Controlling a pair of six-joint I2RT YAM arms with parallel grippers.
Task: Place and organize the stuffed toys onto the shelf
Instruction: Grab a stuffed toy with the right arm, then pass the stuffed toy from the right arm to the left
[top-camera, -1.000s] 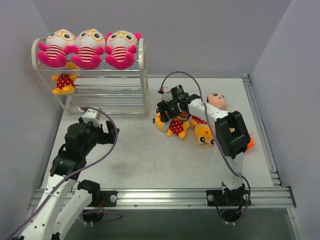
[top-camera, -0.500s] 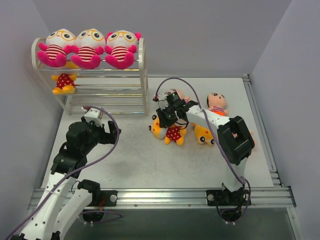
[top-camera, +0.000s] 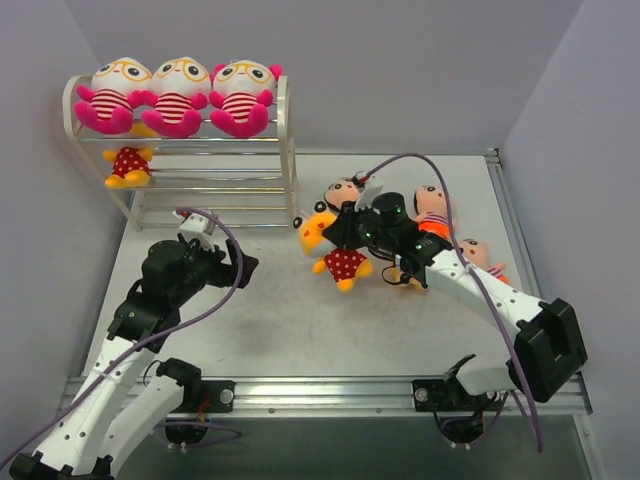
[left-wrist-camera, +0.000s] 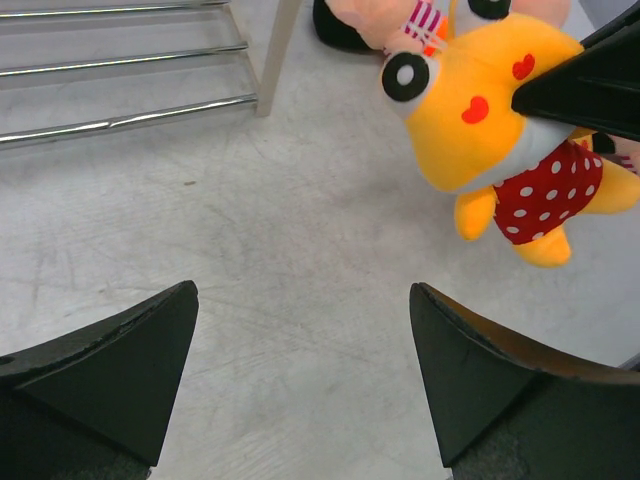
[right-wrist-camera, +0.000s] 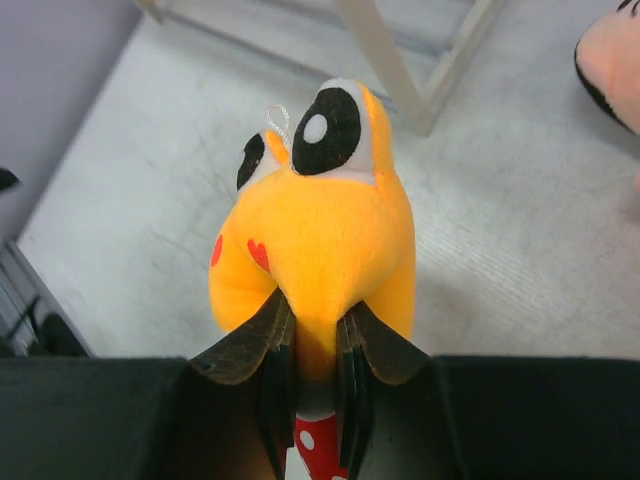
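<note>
My right gripper (top-camera: 340, 240) (right-wrist-camera: 315, 310) is shut on the neck of a yellow-orange stuffed toy in a red dotted dress (top-camera: 318, 232) (right-wrist-camera: 320, 220) and holds it above the table, right of the shelf (top-camera: 286, 150). The same toy (left-wrist-camera: 480, 120) shows in the left wrist view. Three pink striped toys (top-camera: 178, 95) sit on the shelf's top tier, and another yellow toy (top-camera: 128, 165) sits on the middle tier. My left gripper (top-camera: 240, 265) (left-wrist-camera: 300, 300) hangs open over bare table, left of the held toy.
Three black-haired toys (top-camera: 345, 192) (top-camera: 432, 205) (top-camera: 480, 255) lie on the table behind and to the right of my right arm. A further yellow toy (top-camera: 405, 272) lies partly hidden under it. The shelf's lower rods (left-wrist-camera: 120, 120) are bare.
The right gripper has shut on the yellow toy and lifted it off the pile, and the arm has swung out to the right. The left arm has edged slightly right.
</note>
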